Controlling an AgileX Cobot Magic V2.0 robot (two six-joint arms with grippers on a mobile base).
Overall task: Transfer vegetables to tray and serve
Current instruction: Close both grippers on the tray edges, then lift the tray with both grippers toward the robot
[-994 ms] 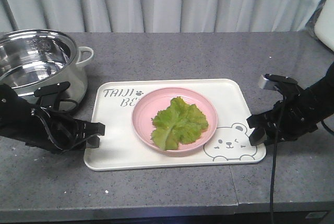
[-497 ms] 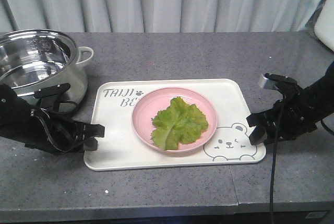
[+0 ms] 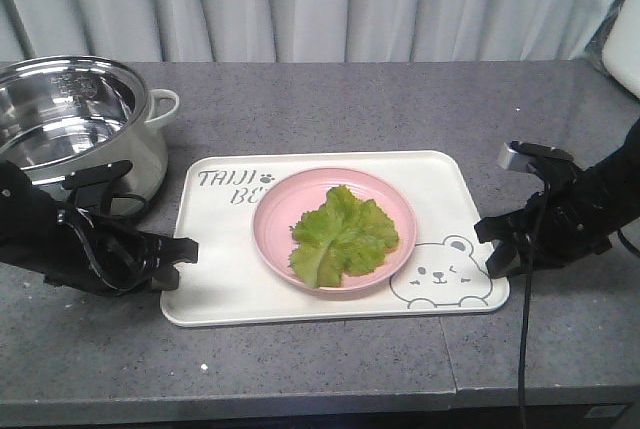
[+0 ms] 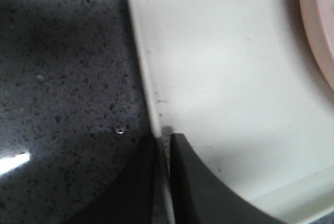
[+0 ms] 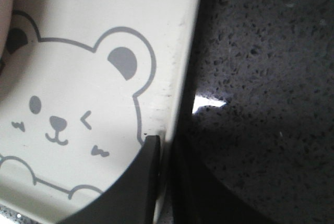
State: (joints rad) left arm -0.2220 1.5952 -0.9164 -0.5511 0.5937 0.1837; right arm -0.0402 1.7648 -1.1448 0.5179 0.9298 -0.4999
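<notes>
The green lettuce leaf (image 3: 343, 234) lies on a round pink plate (image 3: 280, 209) in the middle of the cream tray (image 3: 220, 279), which rests flat on the counter. My left gripper (image 3: 181, 257) is at the tray's left edge. In the left wrist view the gripper (image 4: 163, 141) is shut on the tray's left rim (image 4: 141, 62), one finger on each side. My right gripper (image 3: 491, 247) is at the tray's right edge. In the right wrist view the gripper (image 5: 167, 143) is shut on the right rim (image 5: 185, 51) beside the bear drawing (image 5: 62, 114).
A steel pot (image 3: 70, 119) with a white handle stands at the back left, close behind my left arm. The grey stone counter (image 3: 330, 109) runs to a curtain at the back. A white object (image 3: 625, 44) sits at the far right edge.
Both grippers have shifted very slightly at the tray's edges. The tray, plate and lettuce have not visibly moved.
</notes>
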